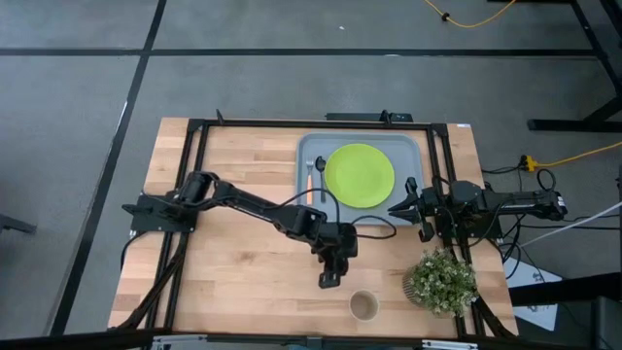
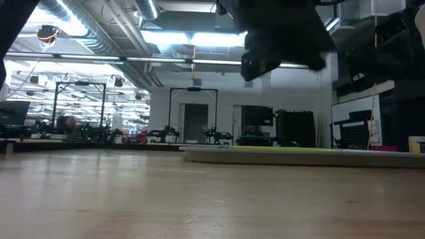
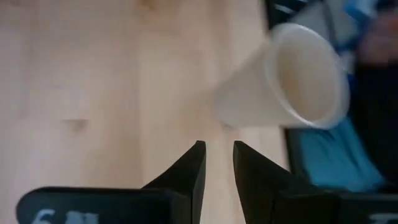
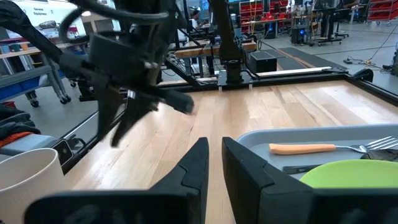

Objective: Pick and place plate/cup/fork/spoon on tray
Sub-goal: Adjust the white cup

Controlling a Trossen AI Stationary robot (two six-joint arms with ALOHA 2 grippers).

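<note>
Left gripper (image 1: 330, 279) hovered over bare tabletop just short of the tan cup (image 1: 363, 306), its fingers slightly parted and grasping nothing. Right gripper (image 1: 396, 207) waited beside the grey-blue tray (image 1: 309, 146), fingers narrowly apart, empty. Lime-green plate (image 1: 359, 175), orange-handled fork (image 4: 329, 147) and dark spoon (image 1: 319, 166) lay on that tray.

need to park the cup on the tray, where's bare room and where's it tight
On the tray, bare floor shows right of the plate and in the near-left corner below the fork. The left strip is crowded with fork and spoon. The cup stands on the table's near edge.
</note>
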